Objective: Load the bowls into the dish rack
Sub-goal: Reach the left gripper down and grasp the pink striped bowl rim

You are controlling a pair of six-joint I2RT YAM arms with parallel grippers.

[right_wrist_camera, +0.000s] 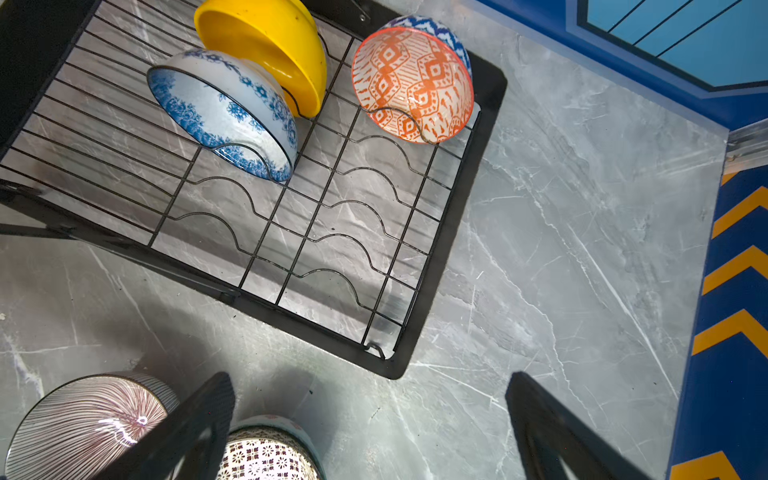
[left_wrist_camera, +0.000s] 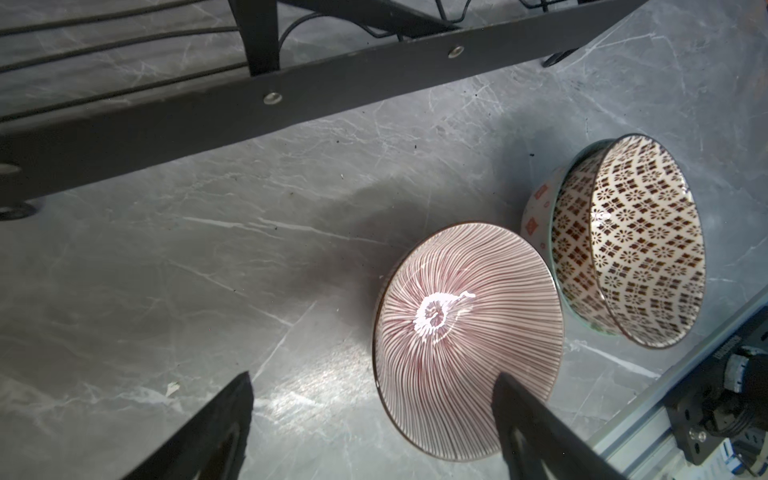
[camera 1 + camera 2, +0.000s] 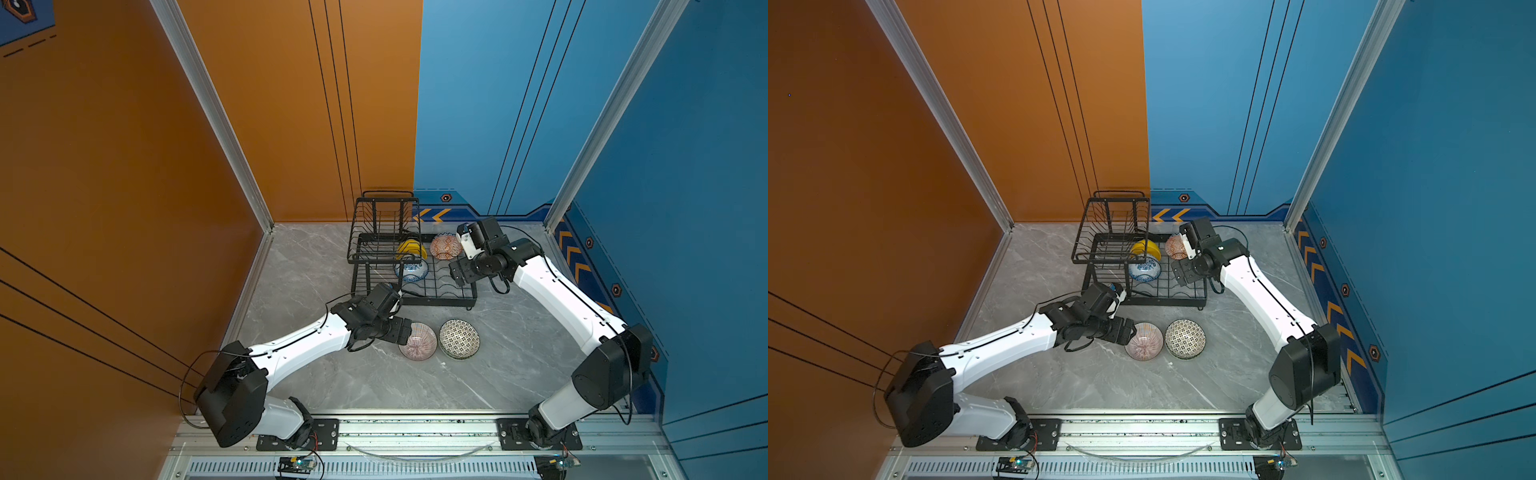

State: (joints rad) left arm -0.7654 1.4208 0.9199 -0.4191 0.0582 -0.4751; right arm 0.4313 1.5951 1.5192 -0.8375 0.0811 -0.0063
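Clock directions are read on a top view, with 12 o'clock at the back wall.

The dish rack (image 3: 440, 300) stands at 12 o'clock on the table (image 3: 332, 382). Its raised basket (image 3: 384, 232) covers the 10 o'clock part.

Three bowls stand tilted on edge in the base slots:
- The yellow bowl (image 1: 266, 45) is near the rack's middle.
- The blue-white floral bowl (image 1: 220, 112) leans against the yellow one at its 6 o'clock.
- The orange-white bowl (image 1: 411, 79) is at the yellow bowl's 3 o'clock, in the tray's corner.

Three bowls sit mouth-up on the table at the rack's 6 o'clock. They are the pink radial-lined bowl (image 3: 419, 341) and, just beside it at 3 o'clock, the black-white geometric bowl (image 3: 459, 338), nested in a green-rimmed bowl.

Your left gripper (image 2: 372, 376) meets the pink bowl at its 9 o'clock rim with the jaws spread. One finger (image 2: 532, 424) is over the bowl's inside and the other (image 2: 228, 411) is outside it. Contact cannot be judged.

Your right gripper (image 1: 370, 376) hangs at the rack's 3 o'clock edge, spread wide and empty.
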